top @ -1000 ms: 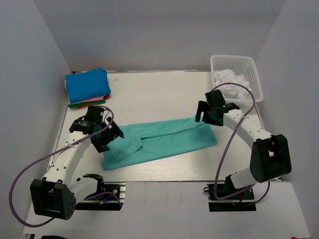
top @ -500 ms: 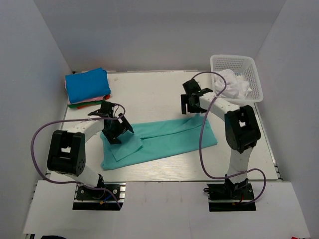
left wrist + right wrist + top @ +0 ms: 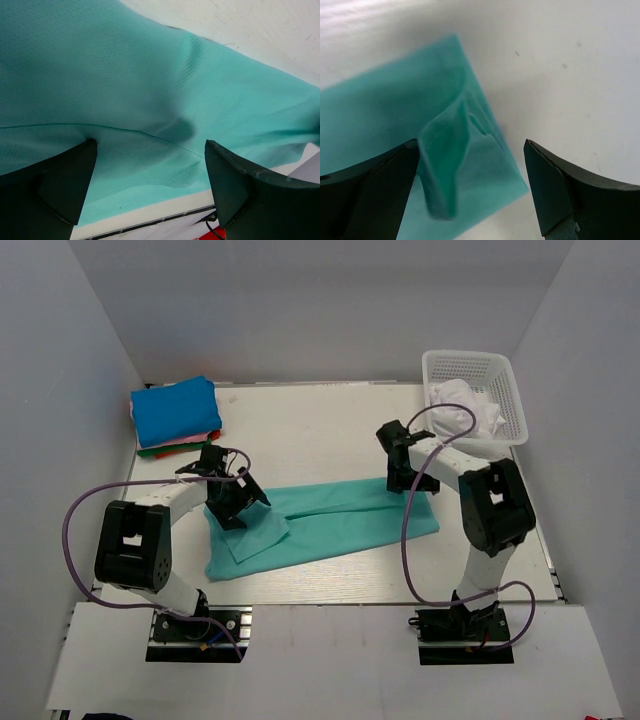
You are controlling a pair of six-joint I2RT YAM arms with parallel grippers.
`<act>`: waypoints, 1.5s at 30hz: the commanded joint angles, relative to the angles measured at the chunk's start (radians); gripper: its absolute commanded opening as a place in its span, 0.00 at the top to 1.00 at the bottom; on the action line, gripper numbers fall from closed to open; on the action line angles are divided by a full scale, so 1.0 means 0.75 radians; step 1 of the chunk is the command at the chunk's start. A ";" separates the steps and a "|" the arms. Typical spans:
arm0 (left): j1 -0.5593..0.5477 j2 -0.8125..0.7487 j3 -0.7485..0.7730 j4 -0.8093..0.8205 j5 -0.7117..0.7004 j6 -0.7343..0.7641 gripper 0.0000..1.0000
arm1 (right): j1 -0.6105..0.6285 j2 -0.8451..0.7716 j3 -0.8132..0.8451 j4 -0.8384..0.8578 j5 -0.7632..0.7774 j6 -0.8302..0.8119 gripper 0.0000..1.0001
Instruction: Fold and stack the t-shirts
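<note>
Jaws on both arms stand wide and hold nothing. The teal-green shirt (image 3: pixel 330 520) lies as a long folded band across the middle of the tabletop (image 3: pixel 320 425), slanting from near left to far right. The left arm (image 3: pixel 170 498) has its jaws over the band's left end. The right arm (image 3: pixel 452 462) has its jaws over the far right corner, where a small ridge of cloth (image 3: pixel 442 150) stands up. At the far left corner sits a folded stack with the bright blue shirt (image 3: pixel 175 410) on top. A white shirt (image 3: pixel 465 405) lies crumpled in the lattice basket (image 3: pixel 470 365).
</note>
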 commanded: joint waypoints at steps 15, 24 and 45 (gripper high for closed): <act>-0.013 0.165 0.102 -0.099 -0.144 0.090 0.00 | -0.075 -0.613 -0.326 0.113 -0.266 -0.043 0.10; -0.014 0.492 0.433 -0.088 -0.170 0.151 0.00 | -0.063 -0.360 -0.232 0.568 -0.680 -0.271 0.10; -0.314 1.712 2.157 0.427 0.335 0.068 0.00 | 0.619 -0.858 -0.962 0.517 -1.077 0.083 0.10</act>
